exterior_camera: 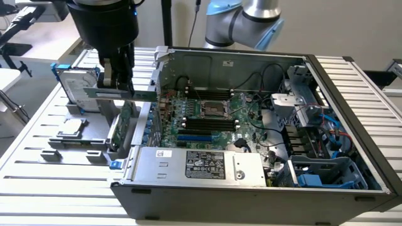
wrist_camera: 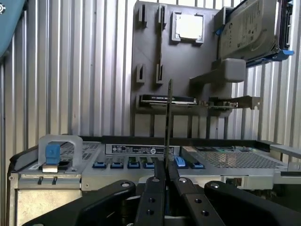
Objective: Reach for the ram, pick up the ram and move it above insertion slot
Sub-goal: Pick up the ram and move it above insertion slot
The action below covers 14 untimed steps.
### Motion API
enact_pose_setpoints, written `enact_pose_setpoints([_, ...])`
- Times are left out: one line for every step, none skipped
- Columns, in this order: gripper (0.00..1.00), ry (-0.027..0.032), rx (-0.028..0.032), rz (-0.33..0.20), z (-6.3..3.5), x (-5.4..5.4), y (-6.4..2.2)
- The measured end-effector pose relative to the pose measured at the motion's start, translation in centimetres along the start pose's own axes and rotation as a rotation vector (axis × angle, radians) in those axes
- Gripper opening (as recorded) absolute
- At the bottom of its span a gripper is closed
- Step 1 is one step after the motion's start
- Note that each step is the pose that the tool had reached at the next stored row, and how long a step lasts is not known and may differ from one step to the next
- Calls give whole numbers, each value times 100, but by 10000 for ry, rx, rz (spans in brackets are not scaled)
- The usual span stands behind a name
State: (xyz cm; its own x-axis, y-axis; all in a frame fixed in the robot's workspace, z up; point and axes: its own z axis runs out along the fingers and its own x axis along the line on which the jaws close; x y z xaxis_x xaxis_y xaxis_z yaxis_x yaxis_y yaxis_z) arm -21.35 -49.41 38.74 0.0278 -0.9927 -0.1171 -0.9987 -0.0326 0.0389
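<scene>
Open case (exterior_camera: 251, 141) on slatted table (exterior_camera: 37, 174); white label on its power supply (exterior_camera: 207, 165), print too small to read. Grey holder (exterior_camera: 75, 134) at the case's 9 o'clock carries hard drive (exterior_camera: 78, 89), upright card (exterior_camera: 122, 122). Arm (exterior_camera: 251, 19) at 12 o'clock. Gripper (exterior_camera: 116, 80) hangs over the case's 9 o'clock wall, fingers (wrist_camera: 157, 188) pinching the ram (wrist_camera: 168, 122) edge-on, lifted off the holder.

A table (exterior_camera: 37, 136) of ribbed metal slats carries everything. On it stands the open computer case (exterior_camera: 251, 188), and just beside the case, toward the exterior view's left, lies a grey parts holder (exterior_camera: 75, 141) with a hard drive (exterior_camera: 78, 89).
</scene>
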Motion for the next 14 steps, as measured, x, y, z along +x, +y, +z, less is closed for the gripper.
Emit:
enact_pose_setpoints([14,1,-1,0,-1,-7,-40])
enact_pose_setpoints([14,1,-2,0,-2,-15,-80])
enact_pose_setpoints([14,0,-2,0,-2,-23,-120])
enact_pose_setpoints([14,2,-4,1,-4,-32,-161])
enact_pose_setpoints([14,1,-4,0,-3,-41,-203])
enact_pose_setpoints([14,2,-5,1,-4,-51,-242])
enact_pose_setpoints([14,1,-4,1,-4,-61,-281])
enact_pose_setpoints([14,1,-4,1,-4,-71,-321])
enact_pose_setpoints([14,1,-5,1,-5,-82,-361])
enact_pose_setpoints([14,0,-4,1,-5,-92,-400])
enact_pose_setpoints([14,1,-5,0,-5,-103,-439])
enact_pose_setpoints([14,0,-4,0,-4,-117,-481])
enact_pose_setpoints([14,2,-4,1,-4,-130,-520])
enact_pose_setpoints([14,1,-4,1,-3,-143,-557])
